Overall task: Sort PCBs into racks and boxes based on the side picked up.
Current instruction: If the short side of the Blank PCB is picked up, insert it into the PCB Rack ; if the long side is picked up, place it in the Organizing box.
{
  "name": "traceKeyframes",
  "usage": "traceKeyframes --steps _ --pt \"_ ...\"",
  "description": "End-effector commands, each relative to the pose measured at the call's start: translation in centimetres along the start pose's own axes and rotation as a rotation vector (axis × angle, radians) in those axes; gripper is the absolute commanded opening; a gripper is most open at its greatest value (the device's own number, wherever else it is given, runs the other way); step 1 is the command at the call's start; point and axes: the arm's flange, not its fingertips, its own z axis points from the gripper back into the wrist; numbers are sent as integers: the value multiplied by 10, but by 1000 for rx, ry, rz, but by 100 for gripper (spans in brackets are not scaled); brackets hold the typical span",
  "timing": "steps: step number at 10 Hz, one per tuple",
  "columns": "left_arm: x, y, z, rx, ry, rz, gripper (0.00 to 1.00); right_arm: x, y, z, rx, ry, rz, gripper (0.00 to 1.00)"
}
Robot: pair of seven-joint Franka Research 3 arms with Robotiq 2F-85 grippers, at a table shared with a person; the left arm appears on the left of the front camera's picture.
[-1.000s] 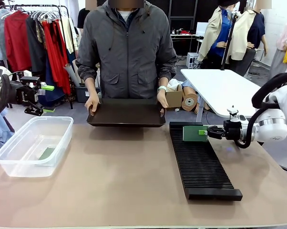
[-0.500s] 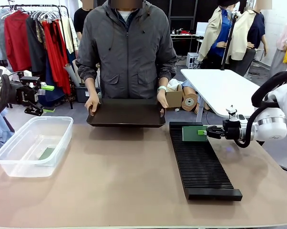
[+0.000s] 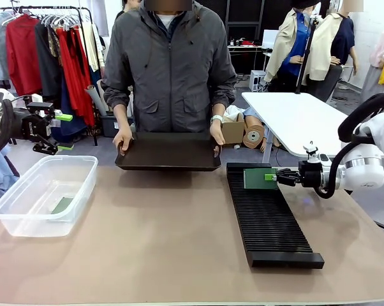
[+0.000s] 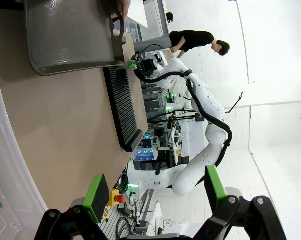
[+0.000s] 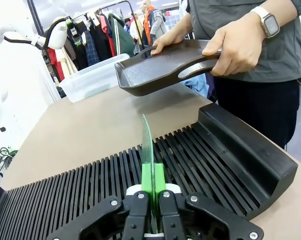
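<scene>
right wrist view: right fingers (image 5: 151,186) pinch an upright pcb (image 5: 147,145) edgewise over the rack (image 5: 200,160).

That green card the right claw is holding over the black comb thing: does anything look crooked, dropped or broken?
Nothing stands out. The right gripper holds the PCB upright on edge, in line with the rack's slots. Another PCB lies flat in the clear box.

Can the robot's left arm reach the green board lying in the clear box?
Probably yes. The left gripper hangs open just beyond the far end of the clear box, which has no lid, and nothing covers the PCB on its floor.
</scene>
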Motion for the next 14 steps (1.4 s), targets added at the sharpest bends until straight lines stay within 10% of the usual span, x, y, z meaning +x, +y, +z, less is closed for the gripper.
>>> traceKeyframes --steps 1,11,14 --pt "0 -2 0 3 0 -1 100 -55 -8 -16 -15 154 33 0" --pt "0 -2 0 3 0 -1 100 -59 -20 -8 14 118 -3 0" --pt "0 -2 0 3 0 -1 100 -48 -15 -9 25 112 -3 57"
